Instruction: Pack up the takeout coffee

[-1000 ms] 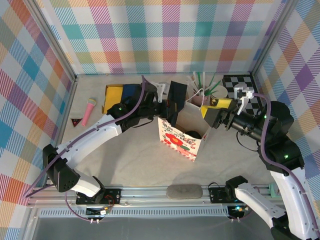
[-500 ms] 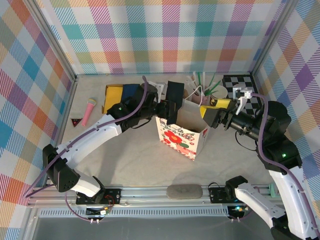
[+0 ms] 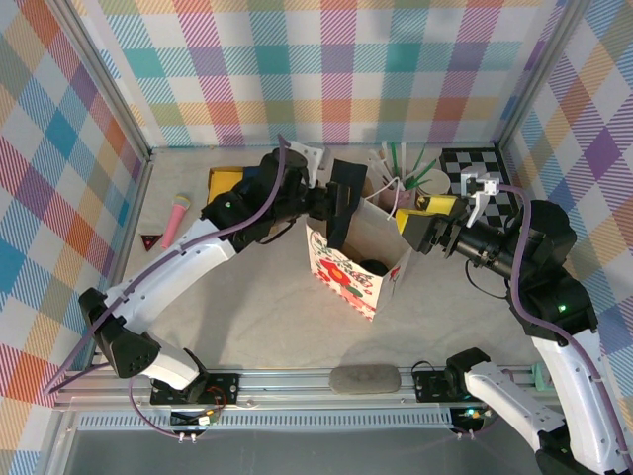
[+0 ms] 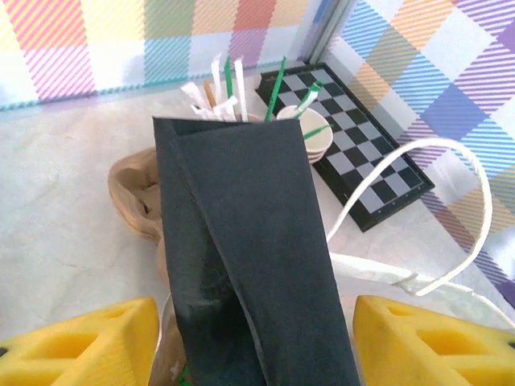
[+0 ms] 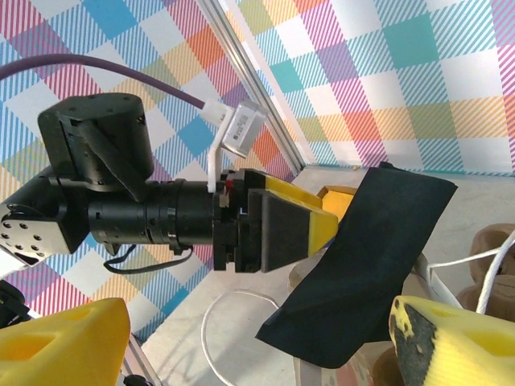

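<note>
**Packing stage: hazards.** The cup, seen as its black lid (image 3: 374,267), sits low inside the printed bag (image 3: 346,280). The bag stands open-topped at mid-surface (image 3: 257,317) between the two arms.

- **Left pincer** (image 4: 256,322): the fingers are apart, with a black sheet (image 4: 241,225) upright between them. Whether the sheet touches either finger cannot be told.
- **Right pincer** (image 5: 261,338): the fingers are apart with nothing clamped, at the bag's right rim.

Likely hazards:

- (a) If an arm pulls back, a finger or the sheet may catch the rim and drag or tip the light bag.
- (b) A tipped bag would lay the cup on its side, and the lid may not hold.
- (c) A wide swing of the left arm could reach the straws (image 3: 396,178) just behind the bag.

The bag stands upright but is light, so a small pull would probably be enough to topple it.
</note>
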Motion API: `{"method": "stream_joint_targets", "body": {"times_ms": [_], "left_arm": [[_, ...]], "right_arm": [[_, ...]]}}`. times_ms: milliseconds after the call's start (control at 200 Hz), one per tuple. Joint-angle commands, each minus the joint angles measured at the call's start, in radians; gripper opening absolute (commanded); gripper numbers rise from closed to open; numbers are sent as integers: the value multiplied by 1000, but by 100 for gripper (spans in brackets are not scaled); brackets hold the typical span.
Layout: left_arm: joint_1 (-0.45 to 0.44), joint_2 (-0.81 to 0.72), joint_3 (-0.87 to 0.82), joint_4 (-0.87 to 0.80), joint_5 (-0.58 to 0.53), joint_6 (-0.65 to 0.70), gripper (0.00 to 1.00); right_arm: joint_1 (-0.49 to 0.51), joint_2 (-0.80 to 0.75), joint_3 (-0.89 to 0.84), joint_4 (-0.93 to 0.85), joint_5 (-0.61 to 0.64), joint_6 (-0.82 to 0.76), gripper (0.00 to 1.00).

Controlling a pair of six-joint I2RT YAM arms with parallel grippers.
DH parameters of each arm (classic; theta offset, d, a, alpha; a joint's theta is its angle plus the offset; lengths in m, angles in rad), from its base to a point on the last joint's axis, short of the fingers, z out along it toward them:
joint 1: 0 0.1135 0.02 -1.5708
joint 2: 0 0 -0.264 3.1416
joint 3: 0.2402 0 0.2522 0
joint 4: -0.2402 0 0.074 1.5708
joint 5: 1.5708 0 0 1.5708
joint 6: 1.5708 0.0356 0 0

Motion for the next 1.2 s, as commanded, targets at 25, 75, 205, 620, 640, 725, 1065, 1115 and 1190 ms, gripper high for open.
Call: {"method": "stream_joint_targets", "body": {"times_ms": [25, 75, 205, 620, 640, 725, 1065, 1115, 1190], "left_arm": [[-10, -53, 69, -27, 14, 69, 66], [-16, -42, 111, -57, 93, 92, 66], [-52, 31, 266, -214, 212, 124, 66], [-49, 270, 384, -484, 376, 123, 65], [-46, 280, 389, -489, 376, 126, 65], [-29, 319, 408, -503, 351, 127, 65], [3, 401, 451, -581, 165, 174, 64], [3, 409, 459, -594, 141, 184, 63], [4, 409, 461, -605, 130, 192, 63]], "right_arm": [[1, -11, -1, 23, -11, -19, 84], [1, -11, -1, 24, -13, -20, 84], [1, -3, 3, 25, -11, -19, 84], [1, 3, -8, 22, -5, -13, 83], [1, 1, -7, 20, -3, -13, 83], [1, -5, -11, 9, 4, -17, 83], [1, -23, -23, -6, 23, -36, 83], [1, -21, -25, -5, 21, -37, 83], [1, -18, -26, -5, 22, -37, 83]]}}
